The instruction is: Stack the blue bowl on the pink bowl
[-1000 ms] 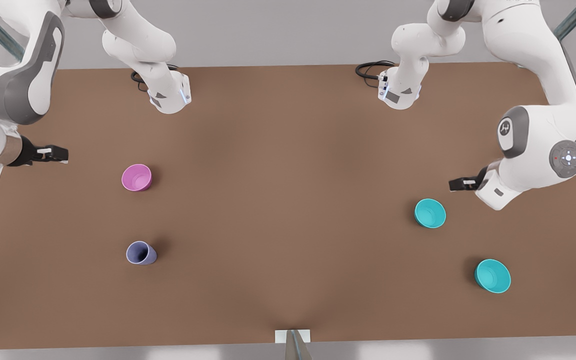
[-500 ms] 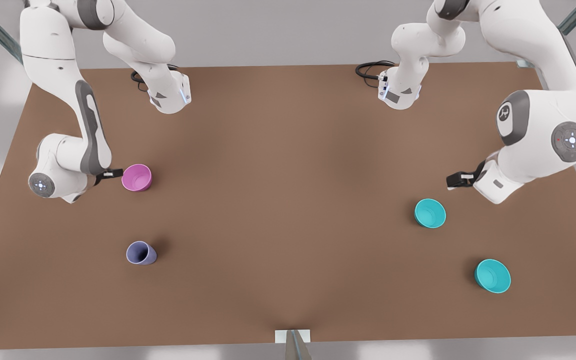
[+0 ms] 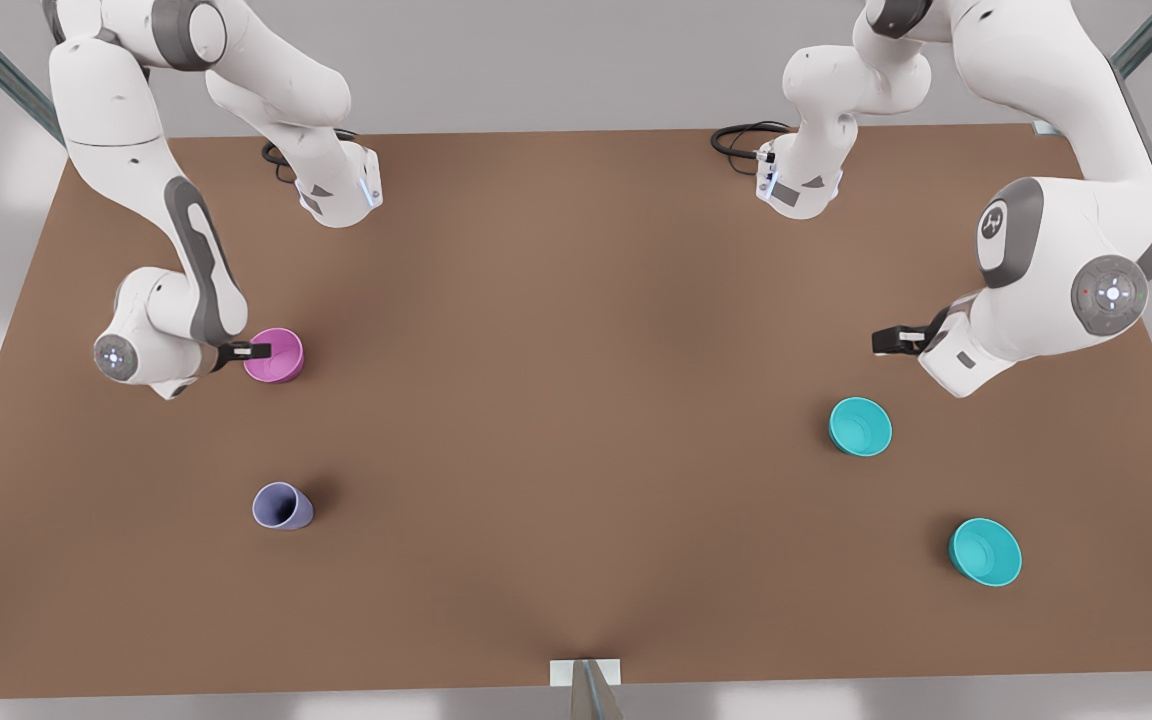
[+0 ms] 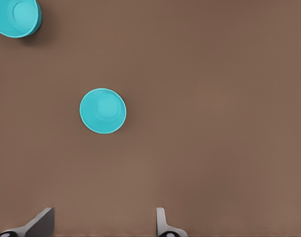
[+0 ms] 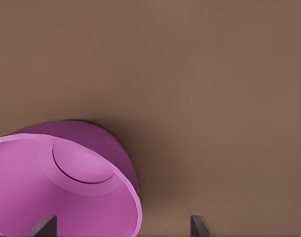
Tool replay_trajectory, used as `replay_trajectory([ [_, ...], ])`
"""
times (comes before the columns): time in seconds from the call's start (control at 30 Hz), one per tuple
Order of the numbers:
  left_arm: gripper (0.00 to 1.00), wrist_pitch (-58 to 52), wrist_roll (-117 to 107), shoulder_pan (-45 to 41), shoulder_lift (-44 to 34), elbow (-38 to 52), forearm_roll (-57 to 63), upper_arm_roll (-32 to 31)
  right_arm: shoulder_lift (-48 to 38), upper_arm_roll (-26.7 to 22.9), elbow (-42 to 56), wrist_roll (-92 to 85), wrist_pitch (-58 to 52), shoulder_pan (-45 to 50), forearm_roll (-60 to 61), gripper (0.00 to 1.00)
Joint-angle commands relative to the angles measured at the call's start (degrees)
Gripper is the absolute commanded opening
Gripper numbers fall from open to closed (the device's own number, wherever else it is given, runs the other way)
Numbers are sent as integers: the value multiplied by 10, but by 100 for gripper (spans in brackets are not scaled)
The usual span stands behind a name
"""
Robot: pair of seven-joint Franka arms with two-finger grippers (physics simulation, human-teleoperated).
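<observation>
right end effector over pink bowl

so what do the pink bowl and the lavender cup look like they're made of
Pink bowl: probably smooth plastic with a soft satin finish. The colour is even, the wall thin, and the right wrist view shows only gentle shading inside, no sharp glints. Lavender cup: looks like the same plain matte plastic, uniform in colour with no pattern or texture. Being rendered, neither can be told for certain.

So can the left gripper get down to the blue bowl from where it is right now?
Probably yes: the left gripper is open above bare table near the blue bowl, with nothing between them.
</observation>
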Motion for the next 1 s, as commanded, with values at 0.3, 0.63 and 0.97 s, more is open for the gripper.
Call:
replay_trajectory([
  [0.3,100,-35,-1,-2,0,-1,-14,-2,49,-4,16,27,14,5,2,27],
  [0.63,100,-42,-2,-2,0,-2,-14,-2,-6,34,35,22,-57,46,19,21],
  [0.97,100,-42,-2,-2,6,7,-21,-1,156,74,366,276,-44,335,233,21],
])
